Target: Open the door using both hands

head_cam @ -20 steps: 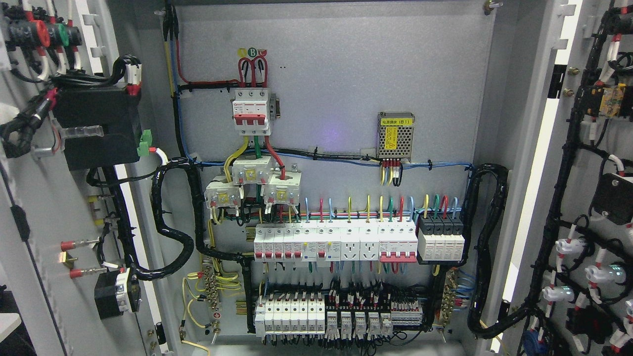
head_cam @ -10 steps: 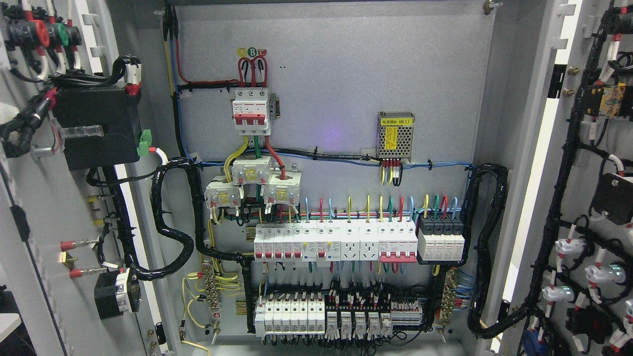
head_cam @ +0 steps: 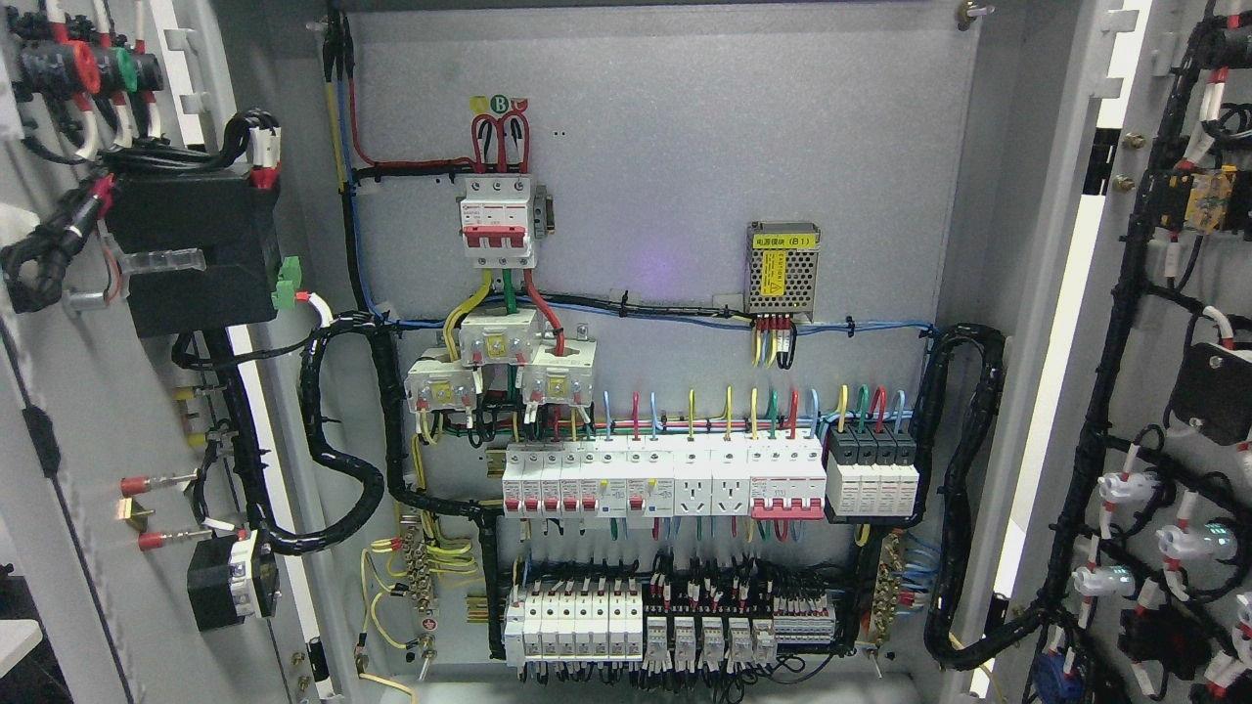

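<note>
Both doors of the grey electrical cabinet stand swung wide. The left door (head_cam: 88, 420) shows its inner face at the picture's left, with a black box and red and green button backs wired to it. The right door (head_cam: 1154, 323) fills the right edge, its inside covered with black cable looms and white lamp holders. Between them the cabinet's back panel (head_cam: 685, 147) is fully exposed. Neither of my hands nor any arm shows in the head view.
On the panel sit a red-and-white main breaker (head_cam: 499, 220), a mesh-cased power supply (head_cam: 782, 269), rows of white breakers (head_cam: 665, 479) and lower terminal blocks (head_cam: 675, 626). Thick black cable bundles (head_cam: 342, 440) loop to each door.
</note>
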`<state>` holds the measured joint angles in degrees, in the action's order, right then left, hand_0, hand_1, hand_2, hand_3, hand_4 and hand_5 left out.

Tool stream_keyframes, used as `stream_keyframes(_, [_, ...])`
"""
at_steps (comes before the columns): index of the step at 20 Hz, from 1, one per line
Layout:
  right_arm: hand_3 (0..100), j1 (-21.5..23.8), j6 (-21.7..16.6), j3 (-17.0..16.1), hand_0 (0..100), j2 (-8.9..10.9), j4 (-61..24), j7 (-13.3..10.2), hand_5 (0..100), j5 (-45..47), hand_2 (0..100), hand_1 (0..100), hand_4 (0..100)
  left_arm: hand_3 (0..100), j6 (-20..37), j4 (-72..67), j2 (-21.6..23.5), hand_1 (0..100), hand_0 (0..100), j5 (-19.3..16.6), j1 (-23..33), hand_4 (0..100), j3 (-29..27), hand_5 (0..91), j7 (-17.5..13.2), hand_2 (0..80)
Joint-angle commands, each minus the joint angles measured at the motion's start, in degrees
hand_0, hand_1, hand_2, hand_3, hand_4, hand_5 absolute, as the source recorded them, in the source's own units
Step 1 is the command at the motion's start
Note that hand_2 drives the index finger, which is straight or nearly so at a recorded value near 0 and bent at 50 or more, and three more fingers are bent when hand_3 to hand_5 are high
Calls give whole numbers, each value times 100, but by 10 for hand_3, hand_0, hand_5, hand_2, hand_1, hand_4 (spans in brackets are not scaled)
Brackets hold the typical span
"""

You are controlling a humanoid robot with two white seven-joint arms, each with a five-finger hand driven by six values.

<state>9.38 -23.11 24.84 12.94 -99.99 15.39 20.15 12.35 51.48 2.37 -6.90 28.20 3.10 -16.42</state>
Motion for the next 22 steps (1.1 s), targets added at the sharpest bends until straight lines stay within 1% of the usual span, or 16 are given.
stream_keyframes(1, [0,792,-456,-867,0,455,-2,25,0,-2,0,0,0,0,144,3858,598,0,0,232,1063,33,745,0,16,0])
stream_keyframes(2, [0,941,-544,-919,0,455,-2,25,0,-2,0,0,0,0,302,4174,624,0,0,241,1282,33,745,0,16,0])
stream_keyframes(4, [0,1196,-720,-1007,0,446,-2,25,0,-2,0,0,0,0,618,4579,703,0,0,241,1538,33,745,0,16,0])
stream_keyframes(5, [0,1311,-799,-1025,0,455,-2,25,0,-2,0,0,0,0,715,4686,738,0,0,250,1574,33,736,0,16,0])
stream_keyframes(7, [0,1531,-975,-1086,0,499,-2,25,0,-2,0,0,0,0,926,4906,756,0,0,416,1653,33,745,0,16,0])
stream_keyframes(8, [0,1645,-1037,-1165,0,499,6,25,0,-2,0,0,0,0,1040,5037,808,0,0,556,1671,33,736,0,16,0])
stream_keyframes(10, [0,1786,-1133,-1236,0,499,6,25,0,7,0,0,0,0,1242,5248,975,0,0,689,1680,33,719,0,25,0])
stream_keyframes(13, [0,1874,-1239,-1376,0,508,-2,25,0,16,0,0,0,0,1384,5416,993,0,0,751,1671,33,683,0,25,0])
stream_keyframes(14, [0,1874,-1274,-1472,0,499,-2,25,0,33,0,0,0,0,1454,5495,1002,0,0,786,1671,33,657,0,25,0])
stream_keyframes(17, [0,1883,-1310,-1693,0,473,-37,17,0,77,0,0,0,0,1796,5609,1002,0,0,891,1671,33,587,0,43,0])
stream_keyframes(19, [0,1944,-1467,-1737,0,455,-116,17,0,95,0,0,0,0,2042,5618,1002,0,0,1014,1680,32,499,0,51,0])
stream_keyframes(20, [0,1971,-1624,-1737,0,438,-160,17,0,103,0,0,0,0,2130,5653,1002,0,0,1110,1671,32,447,0,52,0])
stream_keyframes(22, [0,1980,-1784,-1737,0,429,-274,8,0,217,0,0,0,0,2219,5723,1002,0,0,1295,1671,33,385,0,52,0])
